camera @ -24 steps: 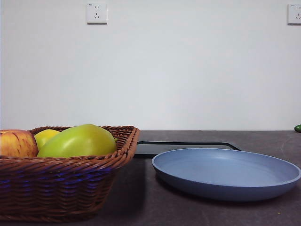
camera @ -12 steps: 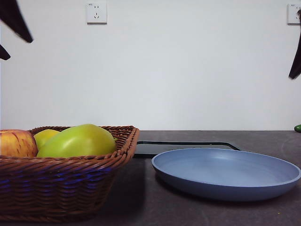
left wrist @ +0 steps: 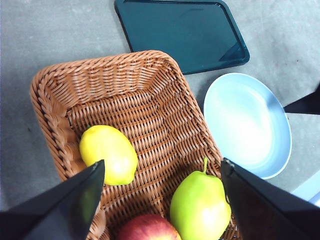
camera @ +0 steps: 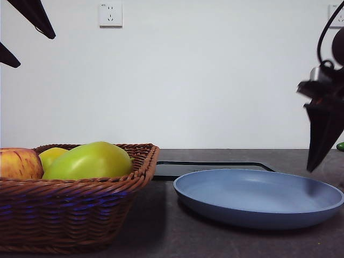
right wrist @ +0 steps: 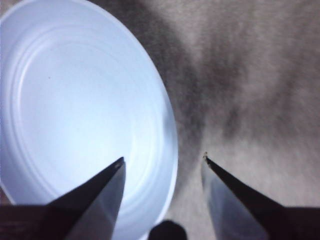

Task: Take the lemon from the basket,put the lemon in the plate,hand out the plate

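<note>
The lemon (camera: 51,157) lies in the wicker basket (camera: 70,209) at the left, behind a big green fruit. In the left wrist view the lemon (left wrist: 108,154) lies near one wall of the basket (left wrist: 45,100). My left gripper (left wrist: 162,161) is open, high above the basket, and shows at the top left of the front view (camera: 36,51). The blue plate (camera: 258,199) sits empty on the table to the right of the basket. My right gripper (right wrist: 164,158) is open above the plate's (right wrist: 75,100) rim; it hangs at the right edge of the front view (camera: 317,156).
A large green fruit (left wrist: 200,207) and a red-yellow apple (left wrist: 147,230) share the basket. A flat black tray (camera: 209,167) lies behind the plate. A small green object (camera: 340,146) sits at the far right on the dark table.
Both arms have come into the front view: the left gripper at the top left, the right gripper down at the right toward the plate's edge. The fruit, basket and plate have not moved.
</note>
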### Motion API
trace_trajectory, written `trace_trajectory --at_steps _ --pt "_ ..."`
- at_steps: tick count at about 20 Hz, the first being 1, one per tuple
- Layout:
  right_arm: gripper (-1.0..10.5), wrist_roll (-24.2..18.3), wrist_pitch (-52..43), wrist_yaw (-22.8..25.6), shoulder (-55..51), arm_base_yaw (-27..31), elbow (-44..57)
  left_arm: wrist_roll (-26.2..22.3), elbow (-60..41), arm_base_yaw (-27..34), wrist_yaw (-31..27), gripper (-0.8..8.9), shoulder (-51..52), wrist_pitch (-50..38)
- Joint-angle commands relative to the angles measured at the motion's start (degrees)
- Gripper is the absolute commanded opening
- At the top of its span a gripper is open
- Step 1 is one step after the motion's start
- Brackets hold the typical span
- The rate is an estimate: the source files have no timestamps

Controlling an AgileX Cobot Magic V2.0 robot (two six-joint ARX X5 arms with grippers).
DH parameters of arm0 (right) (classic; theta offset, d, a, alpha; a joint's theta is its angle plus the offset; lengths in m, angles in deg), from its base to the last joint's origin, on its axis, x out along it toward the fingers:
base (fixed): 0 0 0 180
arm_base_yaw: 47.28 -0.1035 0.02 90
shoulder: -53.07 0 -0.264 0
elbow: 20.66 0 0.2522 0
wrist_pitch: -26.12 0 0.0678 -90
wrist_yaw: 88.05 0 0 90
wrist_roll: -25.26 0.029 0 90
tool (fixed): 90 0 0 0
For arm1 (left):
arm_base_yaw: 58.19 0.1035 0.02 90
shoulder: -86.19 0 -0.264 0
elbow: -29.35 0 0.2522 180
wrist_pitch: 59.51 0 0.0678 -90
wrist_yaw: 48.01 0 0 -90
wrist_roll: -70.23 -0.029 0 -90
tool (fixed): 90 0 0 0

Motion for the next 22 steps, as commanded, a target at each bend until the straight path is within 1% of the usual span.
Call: trace_trajectory --at_steps 1,2,3,8,11,13,17,18,20,22 --pt "2.3 1.09 -2.32 -0.09 3.10 -0.90 -0.85 0.37 0.83 -0.39 -0.07 4.03 -0.37 -0.55" --pt "2.3 1.49 -2.99 -0.07 3.91 -1.05 -0.85 0.39 0.83 -0.39 -0.07 4.03 -0.37 -0.55" --pt "2.0 2.14 -3.37 -0.04 4.52 -1.05 -0.85 0.39 0.83 -0.39 -0.09 4.03 -0.37 -0.55" --pt "0.0 2.45 -4.11 0.13 5.66 -1.05 -0.85 0.39 0.83 -0.39 -0.07 4.03 -0.37 -0.52" --pt "0.0 3.19 -3.98 0.00 4.72 -0.98 -0.85 0.42 0.83 -0.39 0.15 4.03 -0.37 -0.48" --pt "0.0 4.00 -3.48 -0.09 2.12 -0.94 -0.85 0.83 0.83 -0.94 0.39 4.03 -0.37 -0.11" --pt "0.0 4.02 -0.94 -0.07 -6.51 -0.96 -0.87 5.60 0.83 -4.42 -0.24 4.03 -1.40 2.64" --pt "0.0 4.00 -0.09 -0.04 -9.22 -0.96 -0.87 6.82 0.83 -5.62 -1.88 4.03 -2.47 2.91" --pt "0.0 4.00 0.87 -0.02 -13.70 -0.96 -0.87 7.89 0.83 -7.58 -6.14 4.03 -5.35 2.73" --pt "0.0 4.00 1.44 0.07 -17.88 -0.96 -0.87 8.57 0.83 -8.76 -9.11 4.03 -9.01 1.20"
